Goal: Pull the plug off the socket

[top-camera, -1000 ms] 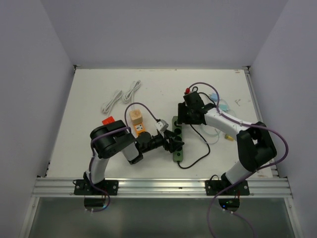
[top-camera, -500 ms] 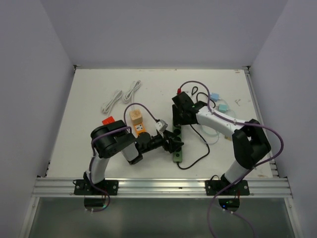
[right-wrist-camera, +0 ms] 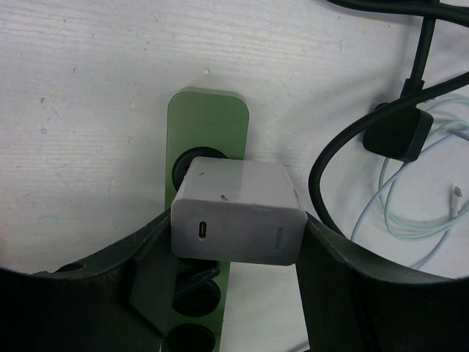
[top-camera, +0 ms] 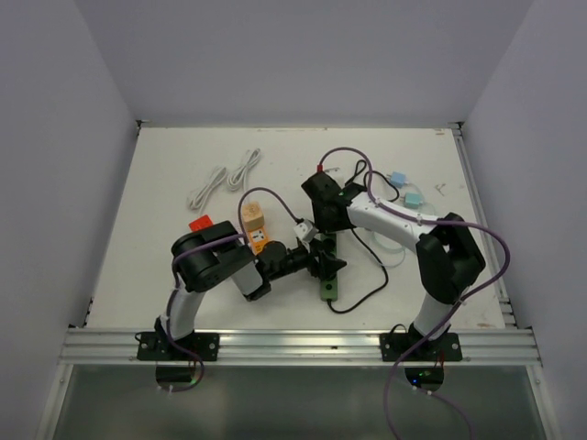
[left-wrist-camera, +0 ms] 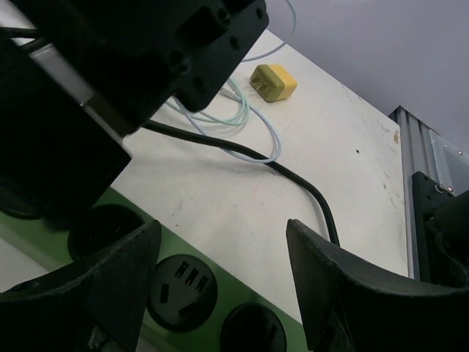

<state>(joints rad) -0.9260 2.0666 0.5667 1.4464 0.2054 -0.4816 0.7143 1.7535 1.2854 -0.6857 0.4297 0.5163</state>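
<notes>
Right wrist view gives me the clearest look. The white, box-shaped charger plug [right-wrist-camera: 238, 213] stands in a socket near the rounded end of the long green plastic power strip [right-wrist-camera: 209, 121], its small oval port facing the lens. My right gripper [right-wrist-camera: 234, 238] is down over it, with a black finger [right-wrist-camera: 146, 282] against each side of the plug. I see no gap on either side, but I cannot tell whether the jaws are squeezing it or only resting there. Just right of the strip a thick black cable [right-wrist-camera: 326, 158] loops past, and thin pale blue cords [right-wrist-camera: 410, 213] lie coiled beyond it.

From the left wrist camera, my left gripper [left-wrist-camera: 220, 235] has its fingers spread wide with nothing between them, low over the strip [left-wrist-camera: 227, 282] and its round sockets. One finger overlaps the strip, but I cannot tell whether it presses down. A small yellow-green cube adapter [left-wrist-camera: 272, 81] lies farther off on the white table [left-wrist-camera: 352, 147].

On the top external view, my right gripper [top-camera: 318, 227] and left gripper [top-camera: 328, 261] meet over the strip [top-camera: 328, 291] near mid-table. The plug itself is hidden beneath the right one.
</notes>
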